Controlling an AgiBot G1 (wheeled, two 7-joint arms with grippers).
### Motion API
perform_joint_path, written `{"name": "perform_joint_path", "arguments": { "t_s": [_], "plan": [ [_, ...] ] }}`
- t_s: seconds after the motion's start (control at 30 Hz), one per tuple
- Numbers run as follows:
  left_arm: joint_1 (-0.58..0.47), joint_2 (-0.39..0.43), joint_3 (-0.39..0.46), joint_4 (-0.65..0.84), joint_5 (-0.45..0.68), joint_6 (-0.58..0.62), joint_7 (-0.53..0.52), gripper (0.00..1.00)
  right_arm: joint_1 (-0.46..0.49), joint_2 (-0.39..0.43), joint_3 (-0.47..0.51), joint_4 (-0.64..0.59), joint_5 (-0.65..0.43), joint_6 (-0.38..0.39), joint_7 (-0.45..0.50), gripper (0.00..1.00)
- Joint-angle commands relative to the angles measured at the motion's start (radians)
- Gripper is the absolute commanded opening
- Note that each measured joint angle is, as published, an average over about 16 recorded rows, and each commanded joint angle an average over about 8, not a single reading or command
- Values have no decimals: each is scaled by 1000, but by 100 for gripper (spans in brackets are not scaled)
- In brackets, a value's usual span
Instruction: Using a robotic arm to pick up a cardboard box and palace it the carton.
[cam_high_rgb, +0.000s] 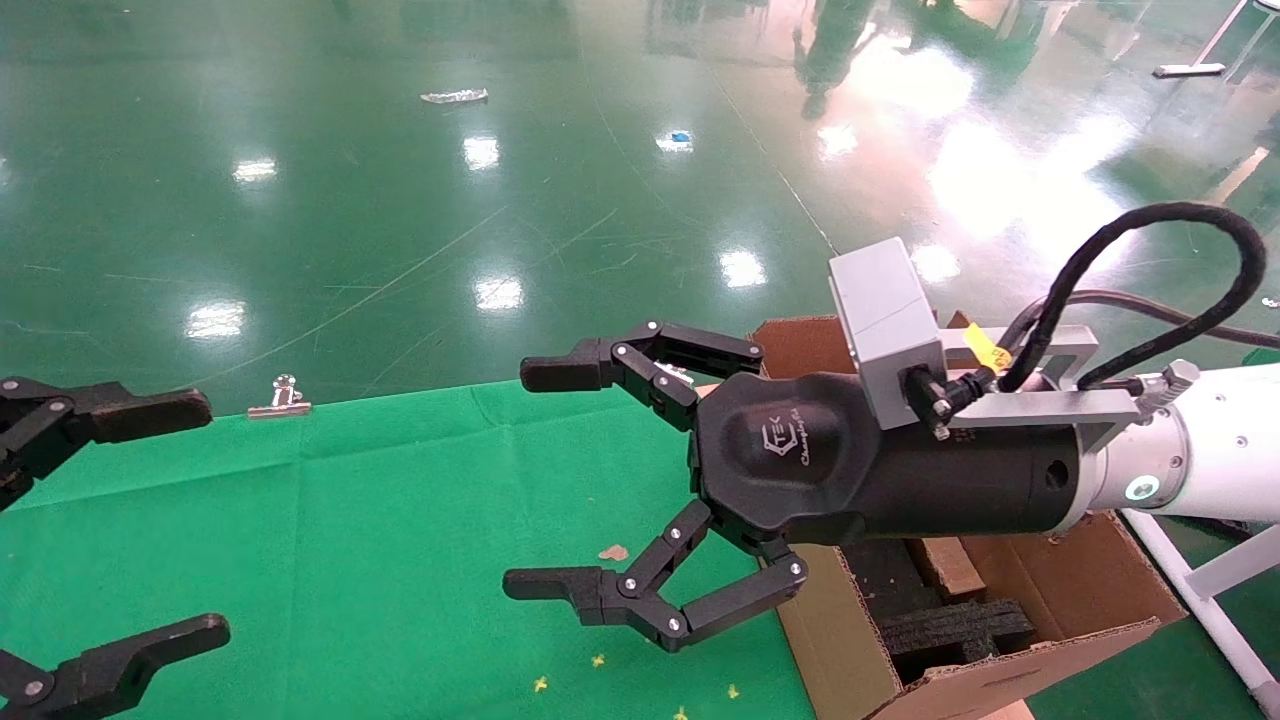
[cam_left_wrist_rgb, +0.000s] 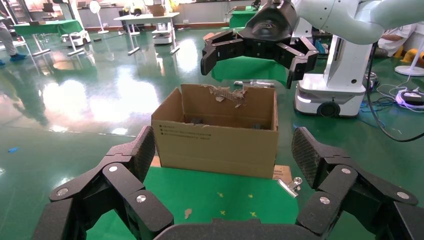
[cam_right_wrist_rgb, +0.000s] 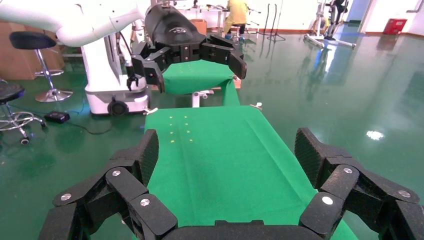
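The robotic arm (cam_high_rgb: 1150, 465) on the right reaches out over the table, level with it. Its right gripper (cam_high_rgb: 545, 478) hangs in the air above the green cloth (cam_high_rgb: 400, 520), and its two black fingers are spread wide apart. Nothing is between them. A grey camera block (cam_high_rgb: 885, 325) sits on top of the wrist, and a black cable (cam_high_rgb: 1160, 250) loops up behind it.

The carton (cam_high_rgb: 1060, 590) stands at the right edge of the table, partly under the arm. It is open at the top. Its back flap is torn and ragged in the left wrist view (cam_left_wrist_rgb: 227, 94). Dark foam pieces (cam_high_rgb: 950, 625) lie inside it.

The left gripper (cam_high_rgb: 105, 520) is at the left side of the table, high over the cloth. Its fingers are spread wide too, and they hold nothing.

A flat brown board peeks out from under the bottom corners of the carton. A silver clip (cam_high_rgb: 280, 396) pins the cloth at the far edge of the table. A tiny brown scrap (cam_high_rgb: 613, 552) lies on the cloth near the right gripper.
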Motion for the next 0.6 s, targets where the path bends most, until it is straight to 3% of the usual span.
{"name": "perform_joint_path", "arguments": {
  "t_s": [0.03,0.6],
  "plan": [
    [0,0,0,0,0,0,0,100,1,0,-1,-1,0,0,0,100],
    [0,0,0,0,0,0,0,100,4,-1,-5,-3,-2,1,1,100]
  ]
}}
